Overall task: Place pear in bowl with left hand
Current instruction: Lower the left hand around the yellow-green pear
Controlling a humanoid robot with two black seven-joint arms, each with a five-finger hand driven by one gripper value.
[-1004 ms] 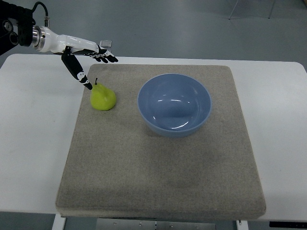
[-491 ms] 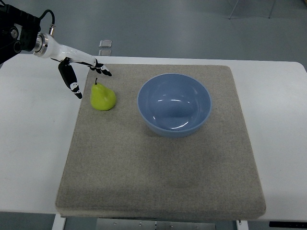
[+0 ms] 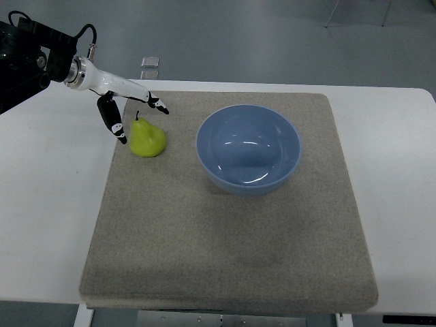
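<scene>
A yellow-green pear (image 3: 147, 139) stands upright on the grey mat (image 3: 231, 259), left of a light blue bowl (image 3: 248, 149). My left hand (image 3: 139, 117) comes in from the upper left and hovers over the pear's far left side. Its fingers are spread, with the thumb (image 3: 117, 127) down at the pear's left side and the other fingers (image 3: 157, 104) reaching past the stem. It holds nothing. The bowl is empty. The right hand is not in view.
The mat lies on a white table (image 3: 48, 197). A small grey square object (image 3: 150, 62) lies on the floor beyond the table's far edge.
The left hand has shifted right and closer to the pear, its thumb now beside the pear's left side. The pear and bowl have not moved.
</scene>
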